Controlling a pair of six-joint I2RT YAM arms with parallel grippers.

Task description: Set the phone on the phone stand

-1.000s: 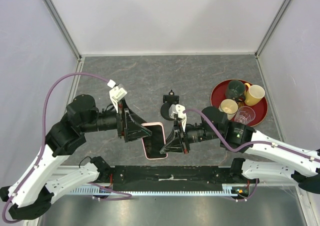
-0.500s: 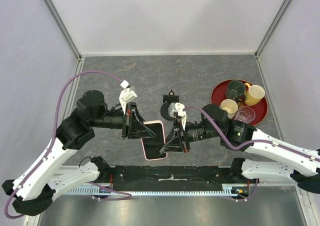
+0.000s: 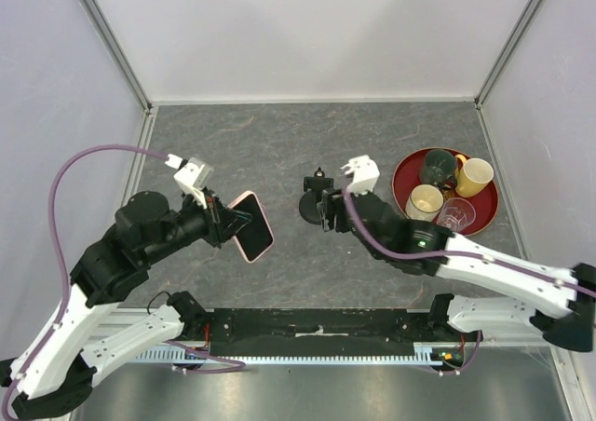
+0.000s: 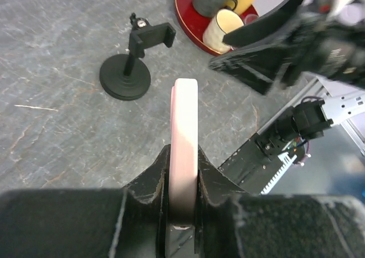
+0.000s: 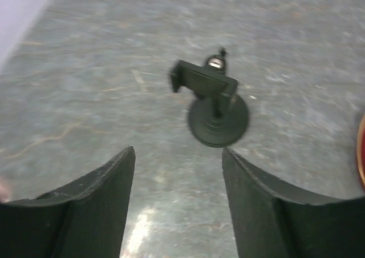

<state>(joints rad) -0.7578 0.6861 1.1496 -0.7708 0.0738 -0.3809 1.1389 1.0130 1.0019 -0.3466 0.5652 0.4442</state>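
The phone [image 3: 257,231], in a pink case with a black screen, is off the table and tilted, with my left gripper [image 3: 231,224] shut on its left long side. The left wrist view shows the phone [image 4: 185,115] edge-on between the fingers of the left gripper [image 4: 182,153]. The black phone stand [image 3: 309,207] is upright on the table to the right of the phone, its cradle bare. My right gripper [image 3: 329,213] hangs open just right of the stand. In the right wrist view the stand [image 5: 217,118] lies ahead of the empty right gripper [image 5: 178,150].
A red tray [image 3: 400,171] with several cups stands at the right of the table, behind the right arm. Its rim [image 4: 181,13] shows at the top of the left wrist view, beyond the stand [image 4: 125,75]. The black rail [image 3: 317,323] runs along the near edge.
My left gripper shut on the phone and carried it up and to the left. The right gripper let go, opened, and swung back toward the stand.
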